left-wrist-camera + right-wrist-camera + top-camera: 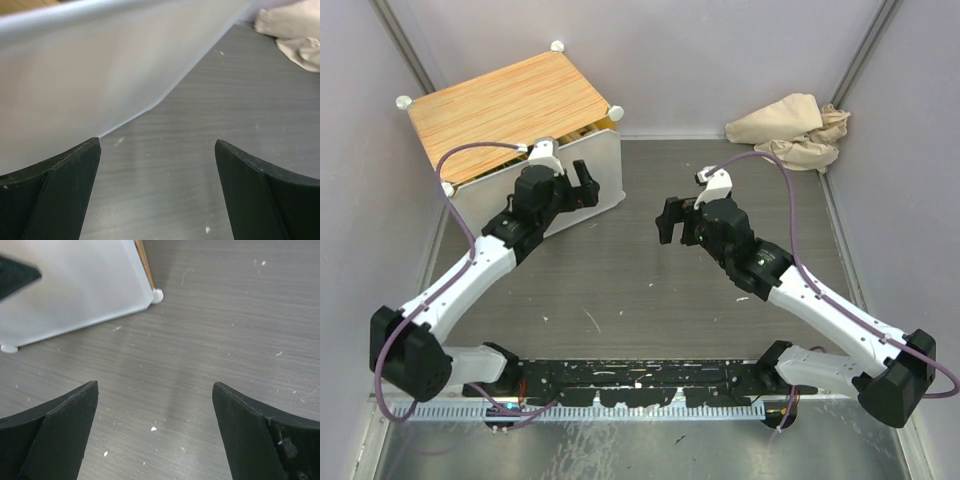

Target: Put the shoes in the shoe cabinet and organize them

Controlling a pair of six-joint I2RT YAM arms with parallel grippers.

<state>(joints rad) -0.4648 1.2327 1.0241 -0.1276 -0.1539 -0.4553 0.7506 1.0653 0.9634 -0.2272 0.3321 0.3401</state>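
The shoe cabinet (pixel 505 105) stands at the back left, with a striped wood top and a pale grey-white front door (pixel 585 180). The door looks almost closed; a thin gap shows at its top right. No shoes show in any view. My left gripper (pixel 585 183) is open and empty, right in front of the door; the door (pixel 100 65) fills the upper left of the left wrist view. My right gripper (pixel 670 220) is open and empty over the bare table, to the right of the cabinet. The cabinet's lower corner (pixel 75 285) shows in the right wrist view.
A crumpled beige cloth (pixel 790 130) lies at the back right corner; it also shows in the left wrist view (pixel 295 35). Grey walls close the table in at the back and sides. A black rail (pixel 640 385) runs along the near edge between the arm bases.
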